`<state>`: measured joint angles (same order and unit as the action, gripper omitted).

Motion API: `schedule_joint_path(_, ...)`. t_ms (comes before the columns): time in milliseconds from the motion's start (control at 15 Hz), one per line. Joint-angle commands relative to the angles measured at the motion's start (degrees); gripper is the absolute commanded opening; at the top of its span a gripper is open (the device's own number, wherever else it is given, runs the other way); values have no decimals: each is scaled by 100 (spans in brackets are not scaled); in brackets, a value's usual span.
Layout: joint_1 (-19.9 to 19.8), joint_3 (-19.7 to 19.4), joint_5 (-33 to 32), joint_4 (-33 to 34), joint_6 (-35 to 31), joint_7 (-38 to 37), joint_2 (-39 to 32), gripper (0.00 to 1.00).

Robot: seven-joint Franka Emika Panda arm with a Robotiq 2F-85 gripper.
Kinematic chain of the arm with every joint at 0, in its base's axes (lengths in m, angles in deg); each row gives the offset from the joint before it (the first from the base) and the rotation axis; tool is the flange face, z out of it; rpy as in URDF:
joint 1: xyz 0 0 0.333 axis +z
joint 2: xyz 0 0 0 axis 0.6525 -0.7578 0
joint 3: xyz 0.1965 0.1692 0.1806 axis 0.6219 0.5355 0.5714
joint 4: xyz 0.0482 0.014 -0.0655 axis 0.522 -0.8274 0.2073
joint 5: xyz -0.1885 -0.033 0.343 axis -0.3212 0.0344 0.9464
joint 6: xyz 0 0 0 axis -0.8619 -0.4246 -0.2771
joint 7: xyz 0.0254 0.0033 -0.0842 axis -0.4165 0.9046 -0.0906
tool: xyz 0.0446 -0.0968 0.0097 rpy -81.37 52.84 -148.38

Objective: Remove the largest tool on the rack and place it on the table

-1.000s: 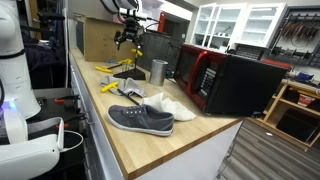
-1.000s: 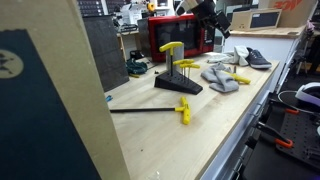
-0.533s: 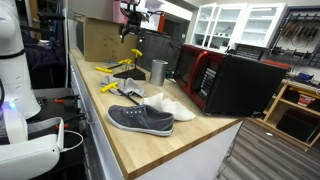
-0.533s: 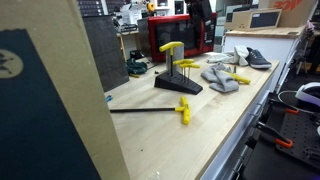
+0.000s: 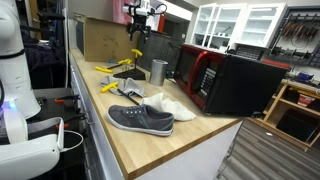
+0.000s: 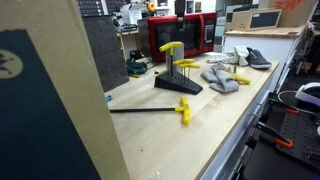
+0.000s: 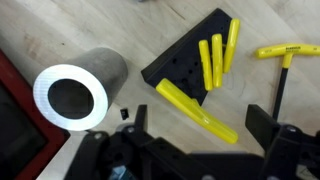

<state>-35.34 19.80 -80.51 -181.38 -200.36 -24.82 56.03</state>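
The largest tool [image 6: 150, 110] lies flat on the light-wood table [image 6: 205, 140], its long dark shaft pointing away from the black rack [image 6: 178, 85] and its yellow T-handle nearest the rack. In the wrist view its handle [image 7: 285, 50] shows at the upper right, beside the rack [image 7: 185, 62]. Shorter yellow-handled tools [image 7: 215, 55] remain on the rack. My gripper [image 7: 200, 120] is open and empty, high above the rack. In an exterior view it [image 5: 138, 18] hangs well above the table [image 5: 195, 135].
A steel cup [image 7: 72, 95] stands beside the rack, also seen in an exterior view [image 5: 158, 70]. A grey shoe and a white cloth [image 5: 142, 118] lie on the counter. A dark microwave [image 5: 230, 80] stands at the back, and a cardboard box [image 5: 100, 40] at the far end.
My gripper has moved sideways and a little up, open and empty. The tools and the rack have not moved.
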Motion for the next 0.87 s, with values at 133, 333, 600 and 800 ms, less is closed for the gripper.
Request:
schedule_joint_path(133,-21,-22,517,52,-707,-388,-80,100)
schedule_joint_path(333,-22,-12,505,18,-685,-286,-68,100)
schedule_joint_path(600,-24,-7,521,17,-699,-281,-96,100)
schedule_joint_path(800,-24,-7,521,17,-699,-281,-96,100)
